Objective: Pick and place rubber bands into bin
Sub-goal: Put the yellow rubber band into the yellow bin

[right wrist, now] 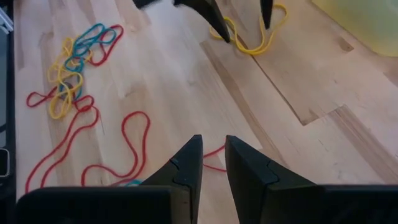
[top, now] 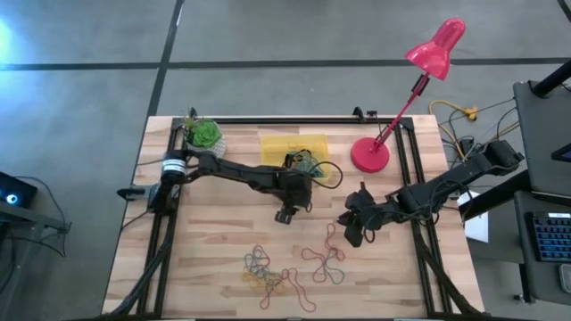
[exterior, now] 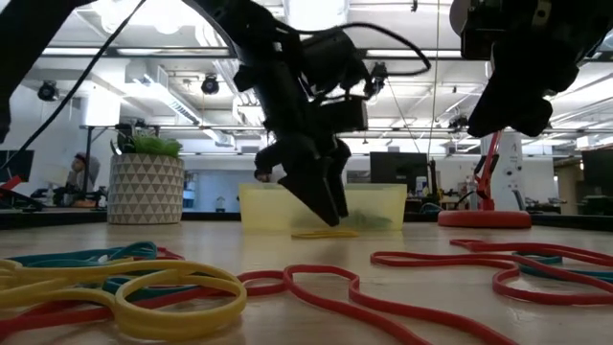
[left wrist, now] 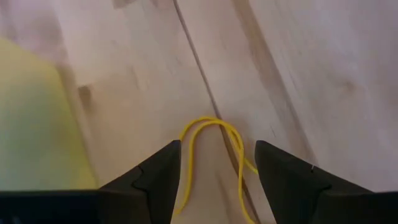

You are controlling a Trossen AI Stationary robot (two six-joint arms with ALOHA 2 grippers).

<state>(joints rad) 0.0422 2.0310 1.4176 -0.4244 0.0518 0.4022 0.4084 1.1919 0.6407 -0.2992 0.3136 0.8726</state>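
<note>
One yellow rubber band [left wrist: 214,127] lies flat on the wood just in front of the bin [top: 294,145], a shallow yellow tray near the table's far edge. My left gripper [left wrist: 217,144] points down over this band, open, with a finger on each side of its loop. More rubber bands [top: 268,272], yellow, blue and red, lie tangled near the front edge, and long red ones [right wrist: 124,143] lie beside them. My right gripper [right wrist: 213,142] hangs above the red bands, right of centre. Its fingers stand a narrow gap apart with nothing between them. My left gripper comes at the yellow band [right wrist: 255,43] from above, slanting down, with its fingertips [right wrist: 221,31] at the loop. The band lies flat on the table. I cannot tell whether the tips touch it.
A red desk lamp [top: 370,153] stands right of the bin and a white plant pot [top: 203,134] left of it. A thin black cable loop [top: 328,174] sticks out from my left arm. Black rails [top: 406,160] run along the table's sides. Bare wood lies between the grippers and the band pile.
</note>
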